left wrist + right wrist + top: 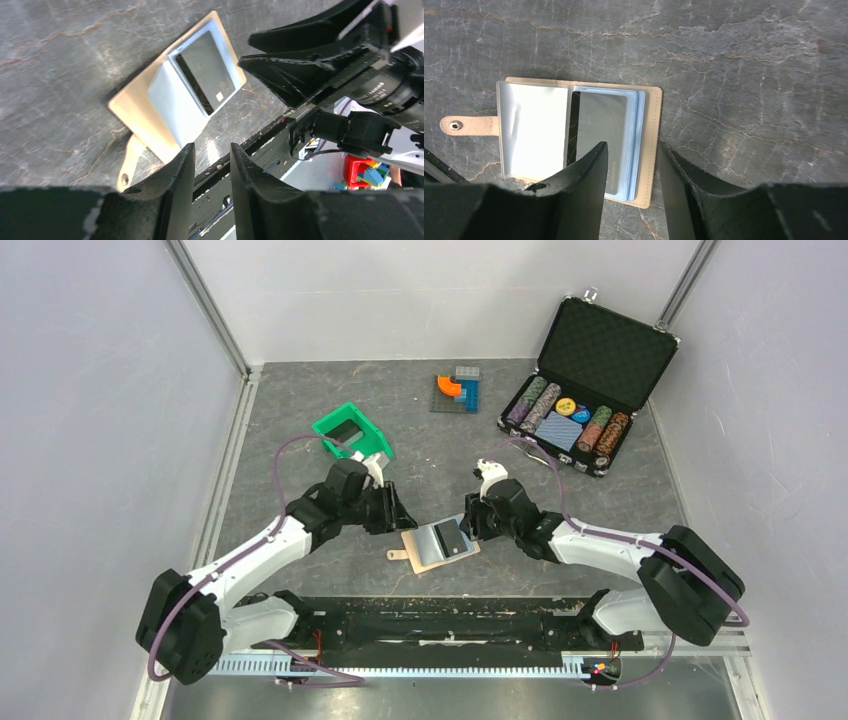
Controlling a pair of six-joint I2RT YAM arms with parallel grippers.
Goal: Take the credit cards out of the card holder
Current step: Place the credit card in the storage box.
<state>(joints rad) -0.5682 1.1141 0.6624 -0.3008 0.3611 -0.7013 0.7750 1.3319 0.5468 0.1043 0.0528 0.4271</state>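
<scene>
1. The table is dark grey and scuffed, and both arms reach over its near half.
2. An open black case with rows of poker chips lies well beyond the right tool, towards the far right corner.
3. A green bin sits just behind the left tool, close to that arm's wrist.
4. Some toy blocks lie far beyond both tools, between bin and case.
5. The left tool has its fingers a narrow gap apart with nothing between them. It hangs beside the card holder's far left corner.
6. The right tool also stands narrowly parted. Its tips sit over the holder's right edge, and I cannot tell whether they touch it.
7. The card holder lies spread flat between the two tools, blue pockets up.
8. One dark credit card sits in the pocket nearer the right tool, partly hidden by that tool's finger.
9. The strap tab sticks out on the side away from the right tool.
</scene>
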